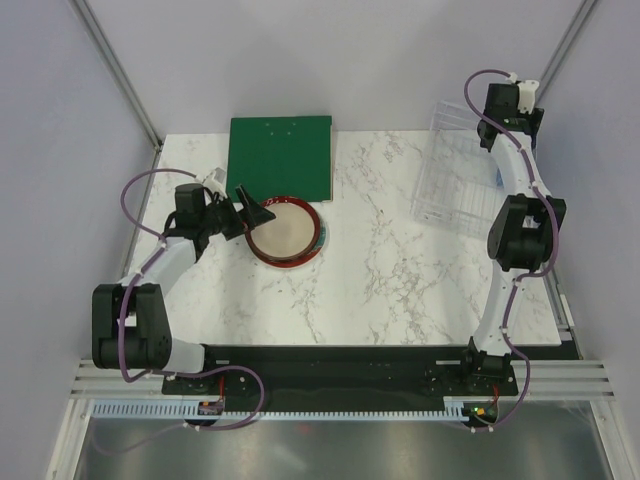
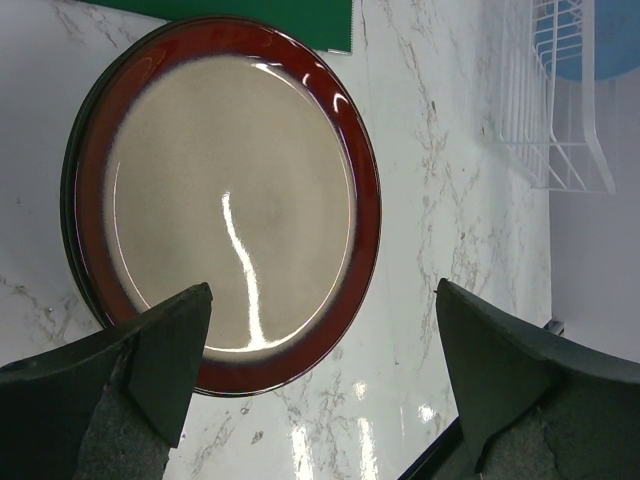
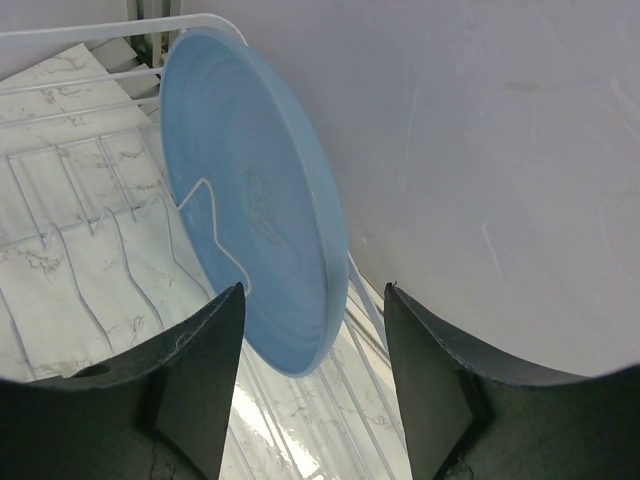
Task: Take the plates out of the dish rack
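At the far right, the light blue plate [image 3: 250, 190] is held upright by the dish rack [image 1: 450, 180]; the right gripper [image 3: 312, 292] is spread around its rim (not touching). The left gripper [image 2: 322, 290] is opened wide above the flat red-rimmed plate [image 2: 230, 190].

Both arms are bolted to a black base plate [image 1: 340, 358]; above that plate, the left arm [image 1: 165, 262] and the right arm [image 1: 503, 300] share slim white links and bulky black joint housings; a thin purple cable [image 1: 127, 200] loops along each; a small white block [image 1: 214, 180] caps each wrist; the left tool [image 2: 320, 310] and right tool [image 3: 312, 300] carry broad, matte black wedge fingers [image 3: 190, 390] with grainy faces
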`<state>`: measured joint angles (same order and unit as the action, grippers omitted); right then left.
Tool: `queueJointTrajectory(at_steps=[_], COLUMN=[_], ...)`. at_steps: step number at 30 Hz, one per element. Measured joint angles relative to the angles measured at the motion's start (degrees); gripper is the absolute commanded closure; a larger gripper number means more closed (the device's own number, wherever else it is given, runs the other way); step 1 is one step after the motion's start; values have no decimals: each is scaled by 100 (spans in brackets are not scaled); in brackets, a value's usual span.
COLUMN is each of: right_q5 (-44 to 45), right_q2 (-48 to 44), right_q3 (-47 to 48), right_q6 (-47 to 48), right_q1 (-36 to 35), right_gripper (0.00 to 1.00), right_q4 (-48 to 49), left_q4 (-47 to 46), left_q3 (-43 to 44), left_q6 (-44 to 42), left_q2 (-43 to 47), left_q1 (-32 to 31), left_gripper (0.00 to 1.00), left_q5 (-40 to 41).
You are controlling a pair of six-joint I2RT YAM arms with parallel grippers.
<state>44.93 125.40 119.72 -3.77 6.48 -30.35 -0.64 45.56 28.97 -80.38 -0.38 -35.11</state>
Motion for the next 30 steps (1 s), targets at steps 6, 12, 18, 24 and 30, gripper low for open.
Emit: queueJointTrajectory(at_steps=[6,12,18,24,30], right_q5=[66,358,525,844,1954], right_q2=[332,560,570,568,516], right_q3=[57,243,323,321,153], right_q6=[4,44,122,542,1683], right_q1=[2,22,144,-48,-739], right_gripper=[38,92,100,100,100], right_q4=[17,-4,-39,79,966], left_q4=[-9,-35,-50,-85,-85], left_q3=[0,0,0,0,-2], left_q6=[-7,-42,-44,-44,-42], left_q2=[-83,-208,-254,-251,-205], left_q1=[0,0,0,0,0], left_gripper=[0,0,0,0,0], left_q5=[2,0,-52,-142,-149])
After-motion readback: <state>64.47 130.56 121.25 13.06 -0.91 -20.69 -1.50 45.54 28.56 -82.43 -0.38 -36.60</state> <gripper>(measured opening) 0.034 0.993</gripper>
